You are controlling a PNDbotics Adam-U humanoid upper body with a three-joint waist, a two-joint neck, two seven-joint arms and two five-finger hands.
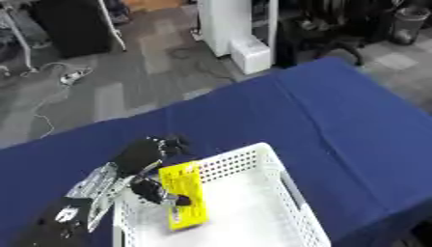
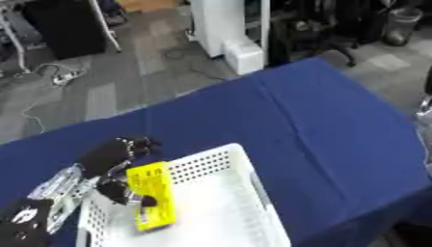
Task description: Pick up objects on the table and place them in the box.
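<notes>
My left hand (image 1: 143, 159) has its fingers (image 1: 155, 190) spread by the yellow packet (image 1: 185, 195), let go upright in the near left part of the white box (image 1: 274, 166), its lower edge close to the box floor. I judge this the placing step: next I should draw my hand away. Beyond the box, the blue worktop (image 1: 337, 111) stretches away; my right hand is out of sight.
</notes>
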